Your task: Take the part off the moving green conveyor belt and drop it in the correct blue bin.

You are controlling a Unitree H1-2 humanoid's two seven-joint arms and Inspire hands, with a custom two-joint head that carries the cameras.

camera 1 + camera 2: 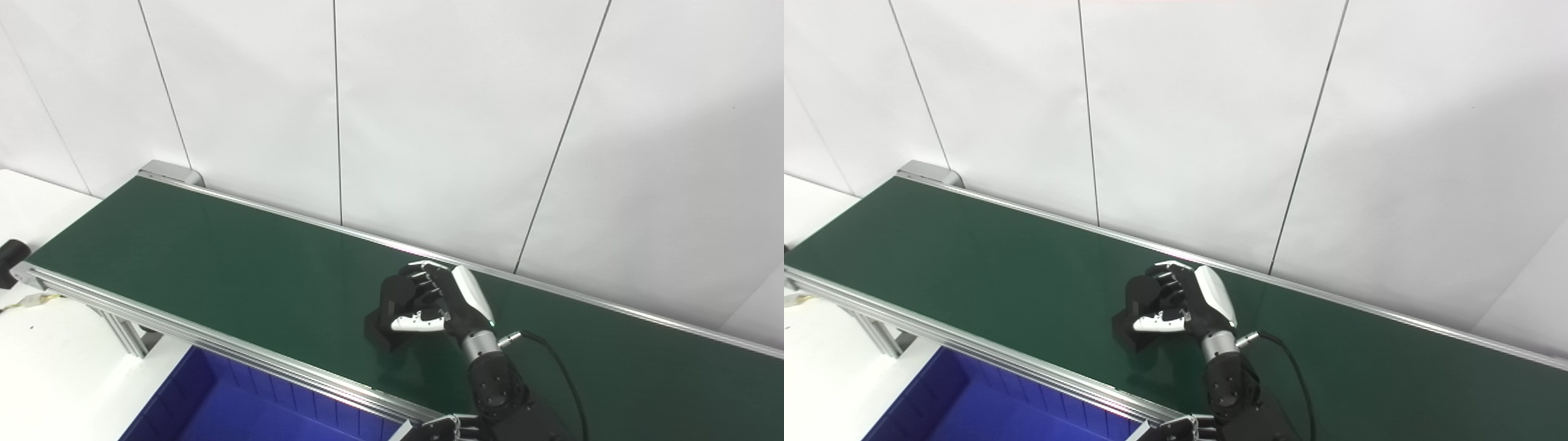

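Observation:
A black blocky part (384,321) lies at the middle of the green conveyor belt (214,257). My right hand (438,300) reaches over the belt from the lower right and is shut on the part, fingers curled over its top and the white thumb across its near side. Whether the part is off the belt I cannot tell. Only the fingertips of my left hand (442,427) show at the bottom edge, near the belt's front rail. A blue bin (202,407) sits below the belt's near side at lower left.
The belt's aluminium front rail (184,334) runs between the belt and the bin. A white panelled wall (429,122) stands close behind the belt. A white table (55,367) with a black knob (11,256) lies to the left.

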